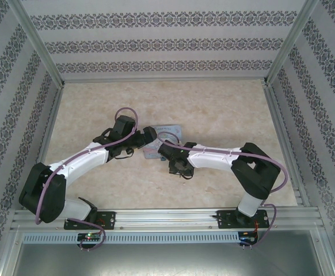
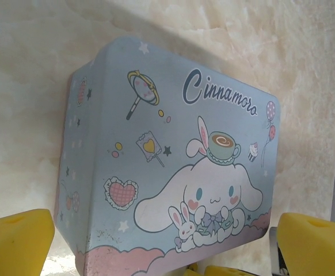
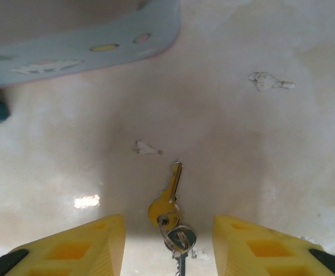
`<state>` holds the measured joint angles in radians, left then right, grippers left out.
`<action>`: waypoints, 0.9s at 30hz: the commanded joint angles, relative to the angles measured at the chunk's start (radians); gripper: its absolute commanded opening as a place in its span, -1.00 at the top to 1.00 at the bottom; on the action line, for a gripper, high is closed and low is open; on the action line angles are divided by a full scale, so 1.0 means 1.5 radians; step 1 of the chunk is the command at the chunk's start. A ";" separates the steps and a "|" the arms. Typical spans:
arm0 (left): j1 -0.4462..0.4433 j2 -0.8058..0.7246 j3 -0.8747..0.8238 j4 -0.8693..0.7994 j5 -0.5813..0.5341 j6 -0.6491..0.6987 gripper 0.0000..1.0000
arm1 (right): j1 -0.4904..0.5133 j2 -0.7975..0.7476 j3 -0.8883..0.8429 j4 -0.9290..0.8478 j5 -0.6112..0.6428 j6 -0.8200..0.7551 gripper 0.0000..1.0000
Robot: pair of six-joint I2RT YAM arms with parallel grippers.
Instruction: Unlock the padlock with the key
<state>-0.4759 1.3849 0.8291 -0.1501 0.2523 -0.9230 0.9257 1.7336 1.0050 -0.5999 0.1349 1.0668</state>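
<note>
Left gripper [image 2: 165, 244], jaws wide, hangs over the pastel-blue rectangular cartoon-dog tin [image 2: 156, 138]. Right gripper [image 3: 168, 223], jaws parted and empty, straddles the small brass key [image 3: 171, 190], blade pointing twelve o'clock.

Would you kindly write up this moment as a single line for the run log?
left gripper open over tin | right gripper open astride key on table | key not gripped

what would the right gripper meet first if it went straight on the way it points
Probably the keys lying on the table, straight ahead in the open gap of the right gripper. Depth is unclear, so the table beside them may come almost at once.
</note>
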 commanded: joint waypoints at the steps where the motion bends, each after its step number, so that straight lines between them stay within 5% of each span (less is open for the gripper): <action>1: 0.008 -0.005 0.008 0.001 0.001 0.003 -0.99 | 0.007 0.022 0.014 -0.015 0.014 -0.001 0.15; 8: 0.007 -0.009 0.005 0.005 -0.001 0.002 -0.99 | 0.013 0.050 0.002 0.005 0.007 -0.001 0.38; 15: 0.007 -0.012 0.004 0.007 0.003 0.003 -0.99 | 0.011 0.050 -0.036 0.042 -0.003 -0.024 1.00; 27: 0.007 -0.043 -0.011 -0.003 0.018 0.015 -0.99 | -0.019 -0.175 -0.167 0.144 -0.012 -0.080 1.00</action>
<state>-0.4755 1.3514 0.8284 -0.1497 0.2623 -0.9215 0.9165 1.5452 0.7799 -0.3992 0.1318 0.9840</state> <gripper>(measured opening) 0.994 0.065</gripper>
